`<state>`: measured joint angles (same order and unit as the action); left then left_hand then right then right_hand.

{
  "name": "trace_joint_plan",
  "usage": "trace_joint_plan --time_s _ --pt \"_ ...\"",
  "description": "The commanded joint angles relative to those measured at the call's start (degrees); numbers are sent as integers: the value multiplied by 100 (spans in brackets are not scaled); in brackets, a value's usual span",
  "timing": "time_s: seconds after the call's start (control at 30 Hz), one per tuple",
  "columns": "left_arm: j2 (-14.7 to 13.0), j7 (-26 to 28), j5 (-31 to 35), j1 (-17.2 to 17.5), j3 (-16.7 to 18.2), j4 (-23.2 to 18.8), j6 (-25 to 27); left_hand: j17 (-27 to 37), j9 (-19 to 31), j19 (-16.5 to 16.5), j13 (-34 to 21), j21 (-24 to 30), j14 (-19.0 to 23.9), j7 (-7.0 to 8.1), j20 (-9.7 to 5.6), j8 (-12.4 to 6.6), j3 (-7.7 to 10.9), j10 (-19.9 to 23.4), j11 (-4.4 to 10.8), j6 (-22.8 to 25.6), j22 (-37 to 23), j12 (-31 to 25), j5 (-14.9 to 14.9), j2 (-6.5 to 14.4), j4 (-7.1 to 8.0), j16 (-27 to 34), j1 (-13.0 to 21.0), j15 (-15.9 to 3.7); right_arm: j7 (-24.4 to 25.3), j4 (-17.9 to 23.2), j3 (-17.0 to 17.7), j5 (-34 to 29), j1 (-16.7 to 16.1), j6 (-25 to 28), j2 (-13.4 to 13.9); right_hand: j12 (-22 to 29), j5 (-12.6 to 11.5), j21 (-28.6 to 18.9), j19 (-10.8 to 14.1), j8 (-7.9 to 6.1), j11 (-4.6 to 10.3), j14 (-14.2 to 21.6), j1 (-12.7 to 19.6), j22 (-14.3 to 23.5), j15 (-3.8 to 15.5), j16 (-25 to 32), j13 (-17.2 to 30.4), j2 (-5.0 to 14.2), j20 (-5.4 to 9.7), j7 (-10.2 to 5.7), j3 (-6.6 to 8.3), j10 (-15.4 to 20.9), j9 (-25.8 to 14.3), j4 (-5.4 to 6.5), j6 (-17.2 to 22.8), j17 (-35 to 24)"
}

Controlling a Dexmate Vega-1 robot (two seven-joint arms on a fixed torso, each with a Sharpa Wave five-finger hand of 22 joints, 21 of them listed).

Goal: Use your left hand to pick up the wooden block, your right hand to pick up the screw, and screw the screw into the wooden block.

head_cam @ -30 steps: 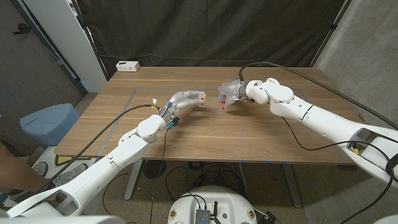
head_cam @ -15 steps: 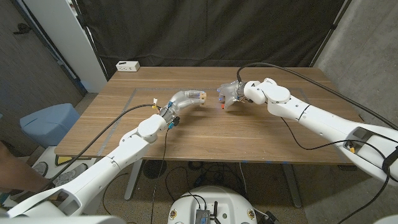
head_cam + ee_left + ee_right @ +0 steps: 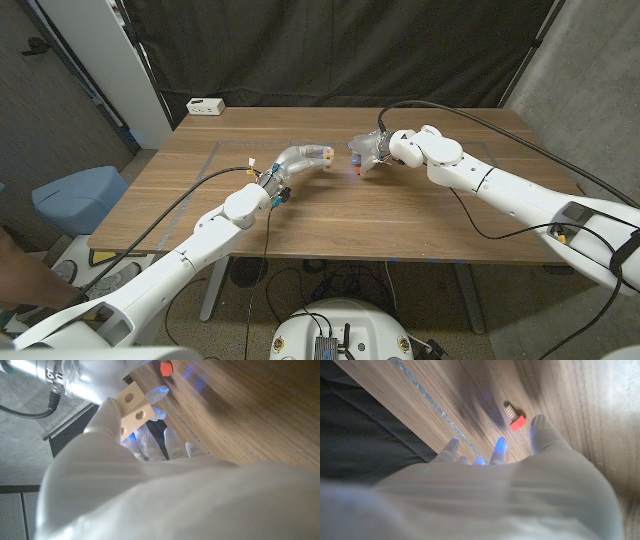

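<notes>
Block: the left hand (image 3: 300,157) held the block (image 3: 134,411) above the table (image 3: 400,215), with two holes showing in one face.
Screw: the screw (image 3: 514,417) lay on its side on the table, red head nearest the right hand, threaded shank pointing away.
Right hand: the right hand (image 3: 520,485) hovered just beside the screw, fingers spread, holding nothing.
Nearer hand: the right was much closer to the screw; the block sat a little apart.

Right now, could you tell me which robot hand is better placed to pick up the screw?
The right robot hand: the screw lies on the table just past its open fingers. The left robot hand already holds the wooden block.
</notes>
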<state>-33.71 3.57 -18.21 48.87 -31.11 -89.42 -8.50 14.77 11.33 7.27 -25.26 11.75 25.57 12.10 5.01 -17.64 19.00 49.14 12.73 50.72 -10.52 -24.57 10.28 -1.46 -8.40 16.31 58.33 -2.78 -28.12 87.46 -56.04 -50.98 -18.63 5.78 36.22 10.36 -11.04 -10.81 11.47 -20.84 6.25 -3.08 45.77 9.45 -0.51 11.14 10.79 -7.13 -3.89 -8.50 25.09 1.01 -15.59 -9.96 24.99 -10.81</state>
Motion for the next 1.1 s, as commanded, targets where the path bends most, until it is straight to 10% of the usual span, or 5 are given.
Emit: trace_joint_plan --time_s 0.03,1.1 --pt "15 -4 11 -10 -18 3 8 27 22 -22 -431 9 0 39 -8 -43 -10 51 3 189 -19 -204 47 74 21 38 27 -702 17 -97 -52 -16 54 -20 -47 32 -40 1 11 -68 21 -39 89 22 5 21 16 10 3 -11 53 -16 -39 -3 85 -18" --pt "18 -48 -12 -43 -28 31 30 30 24 -36 -439 9 -5 39 4 -42 -31 66 2 213 -19 -181 45 93 19 42 35 -692 214 -320 -141 -6 99 -10 -139 74 -73 -27 152 -552 33 103 304 22 117 74 16 63 78 112 208 156 -277 19 615 -34"
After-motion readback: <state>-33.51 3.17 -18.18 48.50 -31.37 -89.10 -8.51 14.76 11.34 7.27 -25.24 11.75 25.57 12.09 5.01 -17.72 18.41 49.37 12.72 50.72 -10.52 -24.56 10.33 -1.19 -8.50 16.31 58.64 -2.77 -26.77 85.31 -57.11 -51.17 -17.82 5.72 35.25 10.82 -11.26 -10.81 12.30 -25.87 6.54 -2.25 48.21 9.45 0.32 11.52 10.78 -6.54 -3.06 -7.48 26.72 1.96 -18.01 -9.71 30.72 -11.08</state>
